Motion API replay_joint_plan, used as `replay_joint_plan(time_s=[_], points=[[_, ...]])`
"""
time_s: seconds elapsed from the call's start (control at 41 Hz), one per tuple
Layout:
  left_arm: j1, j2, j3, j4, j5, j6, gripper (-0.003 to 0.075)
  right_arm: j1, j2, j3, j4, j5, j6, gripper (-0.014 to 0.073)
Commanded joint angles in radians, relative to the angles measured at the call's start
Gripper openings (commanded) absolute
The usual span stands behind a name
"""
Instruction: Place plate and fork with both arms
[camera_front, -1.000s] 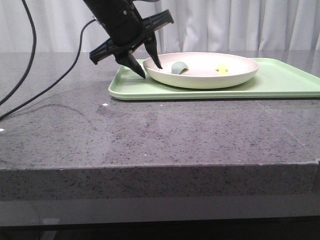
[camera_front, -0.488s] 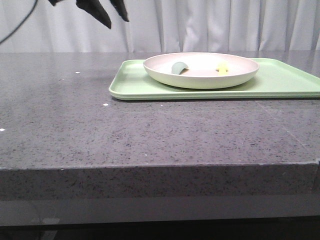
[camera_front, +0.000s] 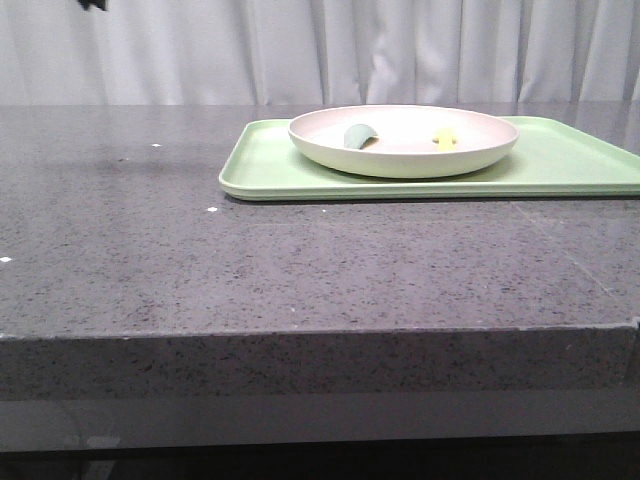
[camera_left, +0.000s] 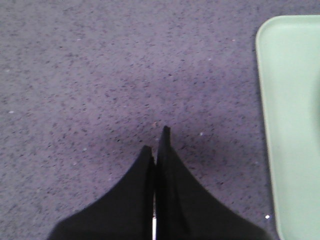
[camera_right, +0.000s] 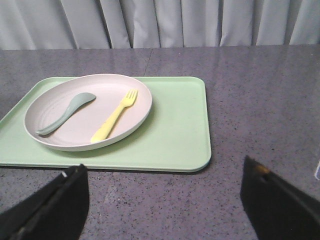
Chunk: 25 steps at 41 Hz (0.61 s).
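The plate (camera_front: 403, 140) sits on the light-green tray (camera_front: 560, 160), on the left part of the tray, and the tray lies on the far right side of the grey speckled desk (camera_front: 250, 270). In the right wrist view the plate (camera_right: 88, 111) is seen from above. Inside it lie two things: the fork (camera_right: 114, 116) and a sage-green spoon (camera_right: 66, 113). They are side by side but apart, not touching, both resting on the flat inner part of the plate. In the front view the fork (camera_front: 444, 138) shows only as a small yellow spot on the right part of the plate, and the spoon (camera_front: 358, 136) stands out on the left part.

The right pincer (camera_right: 165, 200) is wide open — its two dark fingers (camera_right: 50, 205) are far from each other at the two corners of the picture, and nothing is between them. It is above bare desk on the near side of the tray, not touching the tray.

The left pincer (camera_left: 156, 145) is closed, the two black fingertips pressed together, holding nothing as far as I can see. It is over bare desk (camera_left: 100, 75), just left of the tray's left edge (camera_left: 292, 125). In the front view only a small dark piece shows at the top left corner — probably part of the left arm (camera_front: 92, 5), but this is too little to be sure.
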<state>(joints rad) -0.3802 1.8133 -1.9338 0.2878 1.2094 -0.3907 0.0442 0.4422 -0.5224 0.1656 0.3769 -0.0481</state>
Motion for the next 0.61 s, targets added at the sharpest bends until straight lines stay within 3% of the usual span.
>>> replay_joint_plan(time_s=[0.0,0.195,0.585], points=[[0.002,-0.111,0.04,0.04,-0.033,-0.018,-0.0018,-0.006,0.014,-0.04,0.004,-0.073,-0.009,0.0636],[0.002,-0.282,0.294,0.04,-0.168,-0.019,-0.0018,-0.006,0.014,-0.04,0.004,-0.073,-0.009,0.0636],[0.002,-0.777,0.919,0.02,-0.658,0.009,-0.0018,-0.006,0.014,-0.04,0.004,-0.073,-0.009,0.0636]])
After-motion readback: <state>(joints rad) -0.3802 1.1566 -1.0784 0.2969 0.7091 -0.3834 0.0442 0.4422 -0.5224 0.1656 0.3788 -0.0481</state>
